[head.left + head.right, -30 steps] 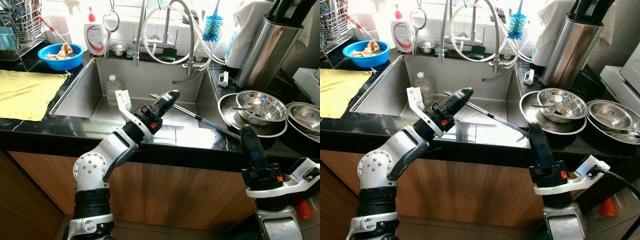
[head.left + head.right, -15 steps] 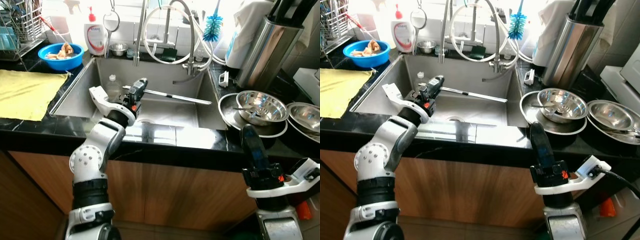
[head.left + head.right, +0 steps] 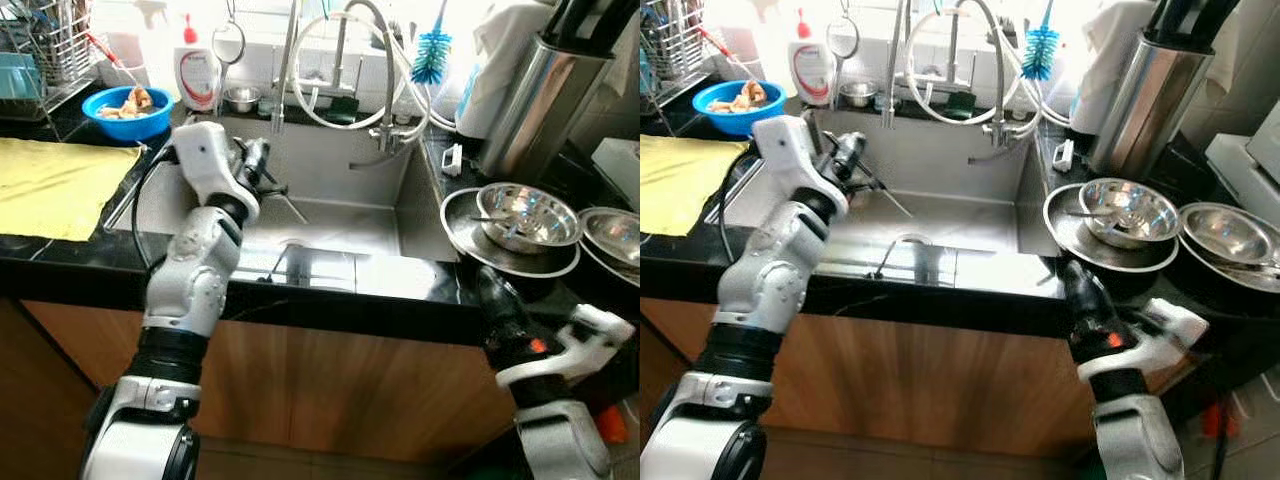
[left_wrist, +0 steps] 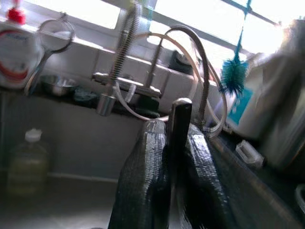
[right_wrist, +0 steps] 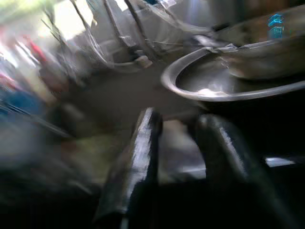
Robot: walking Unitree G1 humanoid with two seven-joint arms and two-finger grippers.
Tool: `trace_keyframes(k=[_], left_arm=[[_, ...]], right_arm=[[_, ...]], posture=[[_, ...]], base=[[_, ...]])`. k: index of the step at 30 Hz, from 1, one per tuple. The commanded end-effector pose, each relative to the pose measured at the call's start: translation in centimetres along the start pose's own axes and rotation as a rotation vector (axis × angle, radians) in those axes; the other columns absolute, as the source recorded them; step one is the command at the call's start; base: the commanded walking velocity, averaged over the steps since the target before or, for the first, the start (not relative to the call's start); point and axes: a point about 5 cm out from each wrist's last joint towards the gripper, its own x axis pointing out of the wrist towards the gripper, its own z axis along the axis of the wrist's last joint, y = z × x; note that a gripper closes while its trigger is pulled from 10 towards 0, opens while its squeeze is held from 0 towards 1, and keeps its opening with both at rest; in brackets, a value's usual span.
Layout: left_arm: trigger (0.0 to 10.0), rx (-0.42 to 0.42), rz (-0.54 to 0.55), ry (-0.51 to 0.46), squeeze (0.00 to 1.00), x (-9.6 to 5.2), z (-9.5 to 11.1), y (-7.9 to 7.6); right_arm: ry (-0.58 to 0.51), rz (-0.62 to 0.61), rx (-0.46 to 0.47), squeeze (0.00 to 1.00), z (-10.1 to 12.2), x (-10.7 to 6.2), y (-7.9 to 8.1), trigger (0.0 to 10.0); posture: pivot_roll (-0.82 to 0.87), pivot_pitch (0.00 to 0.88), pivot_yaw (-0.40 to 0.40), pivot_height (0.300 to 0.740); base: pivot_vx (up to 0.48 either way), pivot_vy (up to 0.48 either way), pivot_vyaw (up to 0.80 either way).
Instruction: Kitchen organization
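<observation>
- My left gripper was clenched on a long metal rod, held up over the sink near its left wall
- I judged a steady wrist would keep the rod's free end off the tap
- My right gripper hung parted, over the desk's front edge

The sink floor is lying mostly open toward the right wall, with a bottle standing in the far-left corner; taps and hoses are crowding the back rim, and stacked bowls are blocking the desk on the right
</observation>
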Motion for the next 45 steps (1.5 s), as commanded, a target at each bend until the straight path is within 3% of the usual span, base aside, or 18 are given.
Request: trace_keyframes(k=[1,7,10,17,21,28,29,30,43,45], left_arm=[[10.0,0.064,-0.049,-0.030,0.00,0.5,0.4,-0.9],[10.0,0.191,-0.080,-0.022,0.00,1.0,-0.8,-1.2],[10.0,0.214,-0.084,-0.007,0.00,1.2,-1.5,-1.1],[10.0,0.282,-0.087,0.065,0.00,2.5,-3.1,-1.6],[10.0,0.292,-0.077,0.091,0.00,3.3,-3.3,-1.5],[10.0,0.378,-0.084,0.144,0.00,4.1,-3.2,-1.0],[10.0,0.389,-0.085,0.151,0.38,4.1,-3.3,-0.9],[10.0,0.399,-0.086,0.157,1.00,4.1,-3.4,-0.8],[10.0,0.396,-0.078,0.172,1.00,3.8,-4.1,-0.4],[10.0,0.387,-0.058,0.133,1.00,3.8,-3.5,0.0]], right_arm=[[-0.015,-0.043,-0.137,0.00,0.1,-0.4,-0.2,10.0],[-0.046,-0.167,-0.286,0.00,-0.1,-3.1,-0.3,10.0],[-0.053,-0.209,-0.308,0.00,-0.3,-3.9,-0.2,10.0],[0.012,-0.279,-0.307,0.00,-2.5,-5.8,-0.4,10.0],[0.025,-0.299,-0.290,0.00,-3.2,-6.1,-0.2,10.0],[0.036,-0.329,-0.284,0.00,-4.0,-7.1,0.1,10.0],[0.039,-0.334,-0.280,0.00,-4.2,-7.2,0.1,10.0],[0.042,-0.336,-0.279,0.00,-4.3,-7.3,0.0,10.0],[0.028,-0.322,-0.286,0.00,-4.4,-6.4,0.0,10.0],[0.012,-0.318,-0.288,0.00,-4.0,-6.0,0.0,10.0]], posture=[[0.05,0.000,-0.057,0.740],[0.04,0.000,-0.051,0.740],[0.03,0.000,-0.045,0.740],[0.02,0.000,-0.035,0.740],[0.01,0.000,-0.026,0.740],[-0.01,0.000,-0.002,0.740],[-0.01,0.000,-0.001,0.740],[-0.01,0.000,-0.001,0.740],[0.00,0.000,-0.014,0.740],[0.00,0.000,-0.014,0.740]], base=[[0.000,0.000,0.00],[0.000,0.000,0.00],[0.000,0.000,0.00],[0.000,0.000,0.00],[0.000,0.000,0.00],[0.000,0.000,0.00],[0.000,0.000,0.00],[0.000,0.000,0.00],[0.000,0.000,0.00],[0.000,0.000,0.00]])
